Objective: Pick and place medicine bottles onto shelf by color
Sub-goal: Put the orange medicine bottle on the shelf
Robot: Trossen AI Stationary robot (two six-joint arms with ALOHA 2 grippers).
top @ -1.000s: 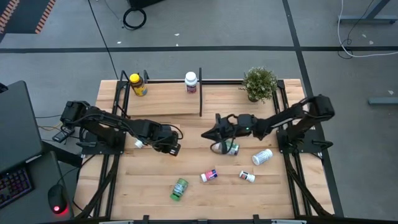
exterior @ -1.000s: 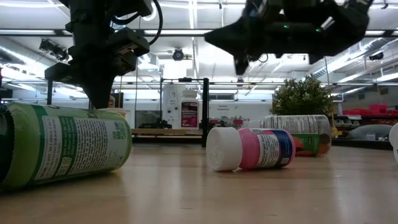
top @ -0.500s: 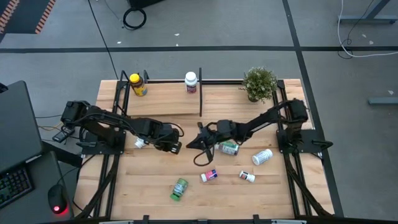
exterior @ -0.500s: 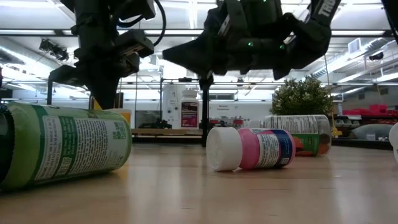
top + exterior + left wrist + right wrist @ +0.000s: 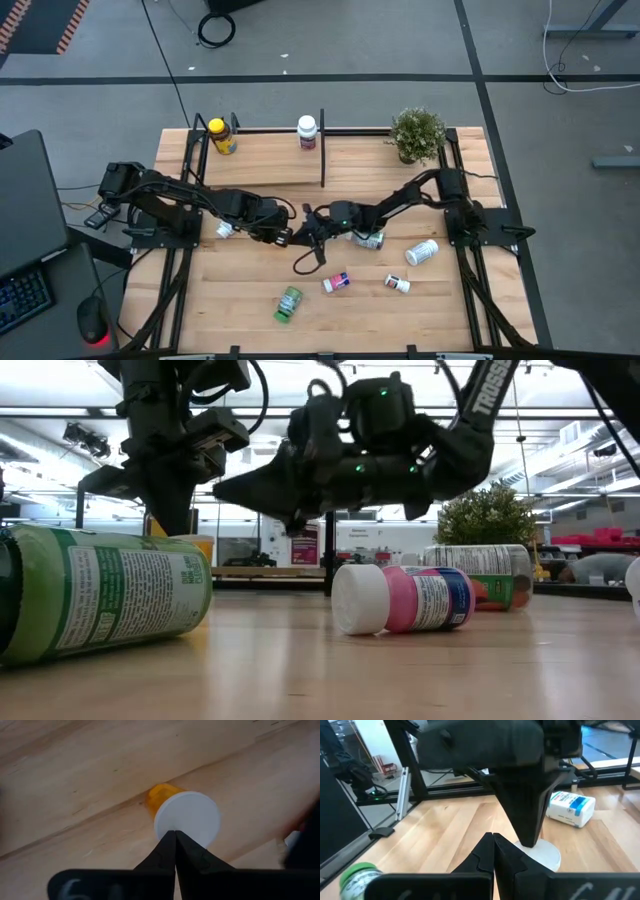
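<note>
Pale wood table: carries everything; the shelf sits at its far side.
My left pincer: clenched, empty, tip right over the amber bottle.
My right pincer: clenched, empty, mid-table beside the left one.
Amber bottle: stands left of the table's middle, white cap up.
Handling: probably light, stiff, slick plastic, prone to rolling; I would grip across the body.

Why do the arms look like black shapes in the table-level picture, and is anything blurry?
Low view: bright ceiling lights behind leave the right pincer a backlit silhouette; the green plastic bottle lying on its side is so near that it looks soft. Left wrist view: the white-capped amber bottle is clear, while a dark shape at the picture's edge is smeared. High view: evenly lit, sharp.
</note>
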